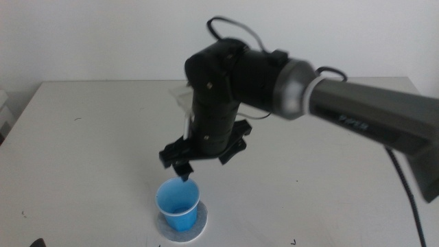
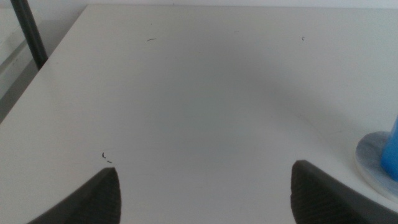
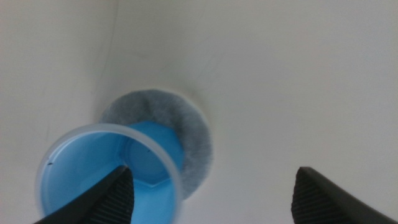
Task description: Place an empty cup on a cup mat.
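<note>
The blue cup (image 1: 177,202) stands upright and empty on the round grey cup mat (image 1: 199,227) near the table's front edge. My right gripper (image 1: 206,161) hangs just above and behind the cup. It is open and holds nothing. In the right wrist view the cup (image 3: 93,168) covers part of the mat (image 3: 194,143), and one jaw of the right gripper (image 3: 214,180) is over the cup's rim. My left gripper (image 2: 205,180) is open and empty, low at the front left. Its view shows the cup (image 2: 393,146) and mat (image 2: 370,155) at the edge.
The white table (image 1: 89,137) carries nothing else besides a few small dark specks (image 2: 107,158). The right arm's dark body (image 1: 357,110) reaches in from the right over the table's middle. A dark pole (image 2: 28,31) stands beyond the table's left edge.
</note>
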### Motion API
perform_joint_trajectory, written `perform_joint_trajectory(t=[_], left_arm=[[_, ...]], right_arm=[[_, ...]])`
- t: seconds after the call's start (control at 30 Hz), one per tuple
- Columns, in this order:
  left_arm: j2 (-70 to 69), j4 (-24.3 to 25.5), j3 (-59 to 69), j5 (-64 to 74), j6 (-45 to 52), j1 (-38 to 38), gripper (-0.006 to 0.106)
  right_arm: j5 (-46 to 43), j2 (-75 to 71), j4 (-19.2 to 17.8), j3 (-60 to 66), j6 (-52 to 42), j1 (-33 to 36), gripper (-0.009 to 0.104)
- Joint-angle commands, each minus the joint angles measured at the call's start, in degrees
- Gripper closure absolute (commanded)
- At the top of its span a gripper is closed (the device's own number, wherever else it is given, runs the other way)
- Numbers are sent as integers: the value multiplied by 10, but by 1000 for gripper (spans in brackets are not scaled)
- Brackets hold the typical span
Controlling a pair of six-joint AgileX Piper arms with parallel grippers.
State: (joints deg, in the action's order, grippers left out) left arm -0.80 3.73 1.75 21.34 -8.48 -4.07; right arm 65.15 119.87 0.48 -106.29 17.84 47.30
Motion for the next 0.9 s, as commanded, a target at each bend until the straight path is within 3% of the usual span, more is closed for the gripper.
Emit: perform_joint_trajectory(t=[0.0, 0.33, 0.63, 0.87], left_arm=[[-5, 0, -3, -38, -6, 1, -5], [-5, 0, -3, -38, -6, 1, -5], [-5, 0, -3, -38, -6, 1, -5], [-5, 0, -3, -38, -6, 1, -5]], right_arm=[[0, -76, -16, -17, 2, -33, 28], [6, -252, -37, 36, -6, -178, 28], [-89, -459, -36, 255, -40, -351, 28], [-226, -634, -32, 458, -110, -417, 28]])
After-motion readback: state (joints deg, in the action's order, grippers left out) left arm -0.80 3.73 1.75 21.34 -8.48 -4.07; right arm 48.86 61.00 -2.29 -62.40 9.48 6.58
